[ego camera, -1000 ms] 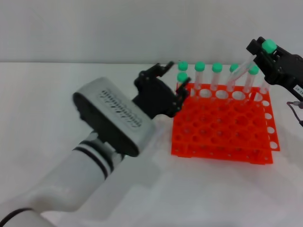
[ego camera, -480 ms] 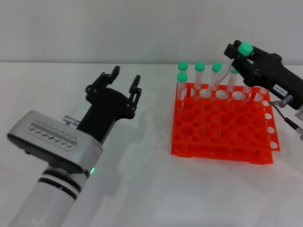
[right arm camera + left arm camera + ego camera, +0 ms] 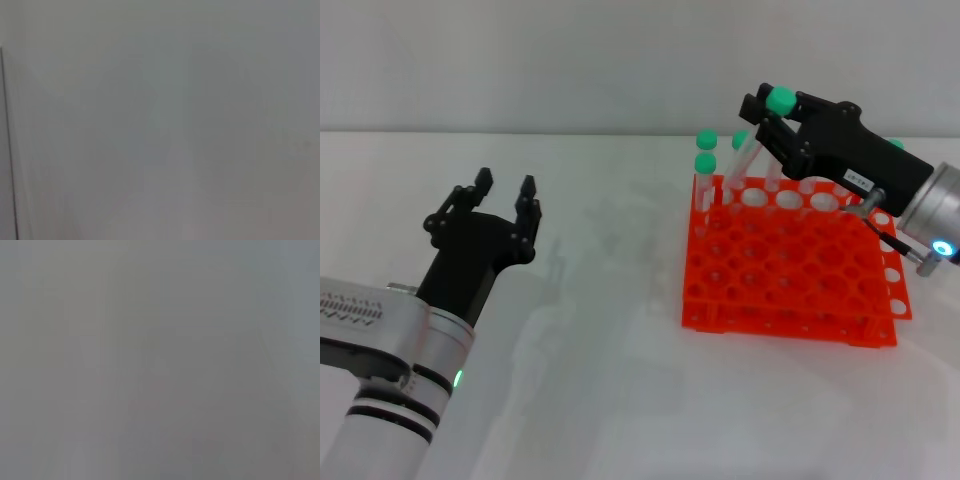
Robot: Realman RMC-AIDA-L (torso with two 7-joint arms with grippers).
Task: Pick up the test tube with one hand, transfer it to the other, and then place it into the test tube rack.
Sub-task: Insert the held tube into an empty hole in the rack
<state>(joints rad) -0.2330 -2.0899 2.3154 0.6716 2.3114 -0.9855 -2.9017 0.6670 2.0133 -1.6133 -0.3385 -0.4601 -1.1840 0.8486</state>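
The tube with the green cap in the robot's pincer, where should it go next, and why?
Probably a little lower, tip first, into a free hole near the rack's back row. The right pincer grips the test tube tilted above the orange test tube rack, and I cannot tell whether its tip is in a hole yet. The left pincer is open and far off to the side.

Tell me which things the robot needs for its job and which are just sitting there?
Needed:
- test tube, held by the right gripper
- orange test tube rack
- left gripper, open, away from the rack

Just there:
- other green-capped tubes already standing in the rack
- white table
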